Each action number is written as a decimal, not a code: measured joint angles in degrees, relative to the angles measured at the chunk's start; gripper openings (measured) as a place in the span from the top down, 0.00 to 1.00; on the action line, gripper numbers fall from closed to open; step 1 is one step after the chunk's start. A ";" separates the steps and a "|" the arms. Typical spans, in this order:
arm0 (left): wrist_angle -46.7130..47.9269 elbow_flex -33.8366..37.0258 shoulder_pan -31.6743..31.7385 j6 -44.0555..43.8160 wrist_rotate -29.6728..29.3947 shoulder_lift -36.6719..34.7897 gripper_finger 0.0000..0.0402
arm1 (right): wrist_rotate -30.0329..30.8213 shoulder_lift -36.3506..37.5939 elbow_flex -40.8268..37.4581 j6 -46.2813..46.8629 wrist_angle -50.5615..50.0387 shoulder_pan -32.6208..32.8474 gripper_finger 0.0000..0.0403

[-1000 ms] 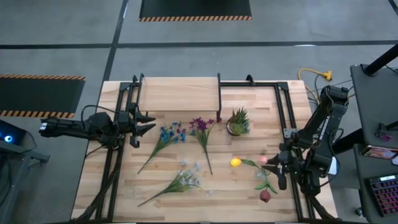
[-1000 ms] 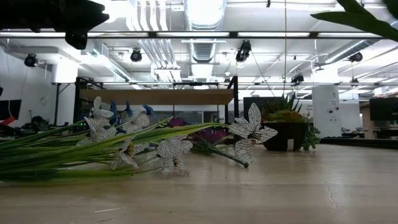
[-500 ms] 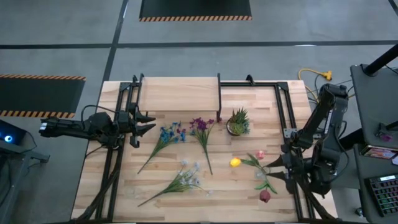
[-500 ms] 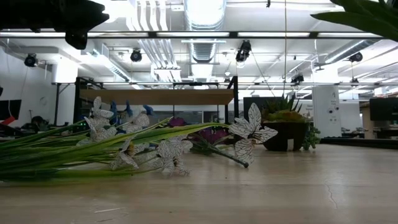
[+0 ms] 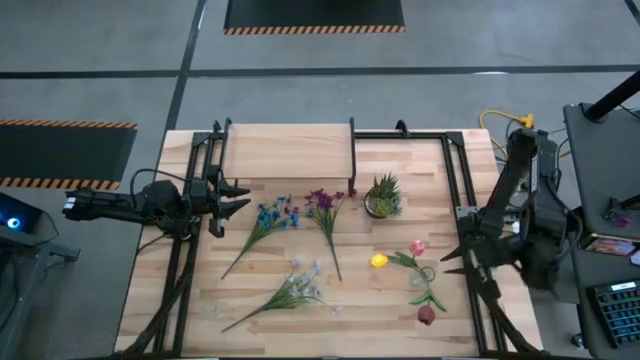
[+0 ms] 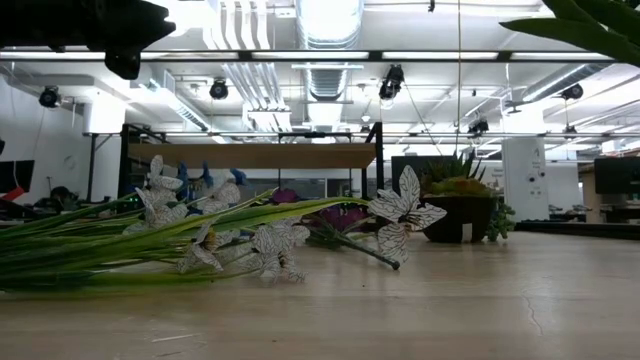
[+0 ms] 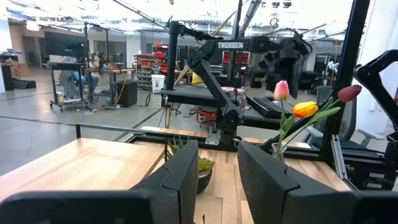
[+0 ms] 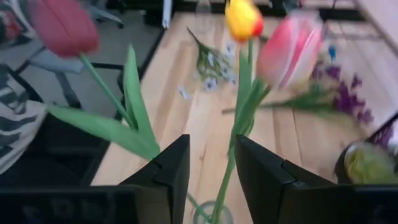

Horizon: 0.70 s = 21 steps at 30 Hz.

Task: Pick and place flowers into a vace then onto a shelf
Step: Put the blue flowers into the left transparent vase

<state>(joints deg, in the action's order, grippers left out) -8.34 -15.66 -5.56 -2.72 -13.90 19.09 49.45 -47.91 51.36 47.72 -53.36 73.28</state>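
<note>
Red, yellow & pink tulips (image 5: 415, 268) are lying w/ their vase (image 8: 209, 214) at lower right of the table (image 5: 300, 320); right gripper (image 5: 468, 262) is moving in the air just beside them at the table's right edge, fingers apart, empty. Blue (image 5: 270, 215), purple (image 5: 322, 203) & white flowers (image 5: 300, 280) are lying loose mid-table. Shelf (image 5: 288, 150) is standing at top centre, potted plant (image 5: 383, 195) near it. Left gripper (image 5: 232, 198) is hovering at left, released.

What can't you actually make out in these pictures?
- Low view: the white flowers lie in front and hide most of the purple flowers.
- Right wrist view: the vase is cut off by the bottom edge, and the potted plant is blurred.
- High view: the clear vase barely shows among the tulips.
</note>
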 joint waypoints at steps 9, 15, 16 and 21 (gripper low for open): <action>-0.01 0.00 0.00 0.00 -0.01 0.00 0.76 | 10.70 9.54 0.75 -20.37 8.01 -0.22 0.77; 0.00 0.00 0.02 0.00 -0.01 0.00 0.76 | 6.60 14.70 -2.68 -45.89 30.41 -0.24 0.83; 0.00 0.00 0.00 0.01 -0.01 0.00 0.76 | 3.91 15.44 -3.22 -50.28 34.06 -0.43 0.84; 0.00 0.00 0.00 0.02 -0.01 0.00 0.76 | -6.96 17.66 -3.98 -60.03 42.06 -3.03 0.87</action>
<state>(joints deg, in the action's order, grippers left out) -8.34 -15.66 -5.56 -2.70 -13.91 19.09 42.48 -30.25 47.37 -12.31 -11.30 70.24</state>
